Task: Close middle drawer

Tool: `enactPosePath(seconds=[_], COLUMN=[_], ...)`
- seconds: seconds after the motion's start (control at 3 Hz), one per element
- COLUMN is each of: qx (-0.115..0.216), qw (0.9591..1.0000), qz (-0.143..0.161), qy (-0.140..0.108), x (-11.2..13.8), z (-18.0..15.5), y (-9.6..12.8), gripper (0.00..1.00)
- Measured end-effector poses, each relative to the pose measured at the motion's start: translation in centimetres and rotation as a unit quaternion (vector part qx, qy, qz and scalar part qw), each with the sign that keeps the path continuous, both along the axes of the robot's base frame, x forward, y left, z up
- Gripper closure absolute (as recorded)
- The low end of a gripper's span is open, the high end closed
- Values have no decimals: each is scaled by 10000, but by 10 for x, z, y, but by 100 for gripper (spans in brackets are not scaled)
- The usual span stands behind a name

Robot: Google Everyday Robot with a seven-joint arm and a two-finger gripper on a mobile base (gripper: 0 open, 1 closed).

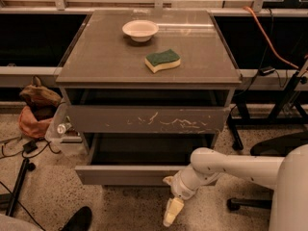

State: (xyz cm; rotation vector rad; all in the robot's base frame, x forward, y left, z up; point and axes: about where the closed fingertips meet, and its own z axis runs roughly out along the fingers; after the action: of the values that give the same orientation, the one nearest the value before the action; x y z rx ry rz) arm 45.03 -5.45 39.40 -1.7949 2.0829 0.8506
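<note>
The middle drawer (127,175) is pulled out under the grey cabinet (106,66); its flat plain front faces me and its dark inside shows. Above it is the larger front with white scratches (144,120). My gripper (172,211) hangs at the end of the white arm (231,166), just in front of and below the right end of the middle drawer's front. The wrist is at the front's lower edge; I cannot tell whether it touches.
A white bowl (140,30) and a green-and-yellow sponge (163,60) lie on the cabinet top. An orange bag (36,114), a small bottle (63,127) and cables lie on the floor at the left. A black stand and chair base (269,148) stand at the right.
</note>
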Motion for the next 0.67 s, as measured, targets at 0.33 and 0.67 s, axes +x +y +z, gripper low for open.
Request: enactPosePath(seconds=[0.33, 0.67], qx=[79, 162], qw=[9999, 9988], qz=[-76, -195], qy=[-94, -411], x=[10, 47], z=[1, 12], y=[-2, -4], gripper=[0, 0])
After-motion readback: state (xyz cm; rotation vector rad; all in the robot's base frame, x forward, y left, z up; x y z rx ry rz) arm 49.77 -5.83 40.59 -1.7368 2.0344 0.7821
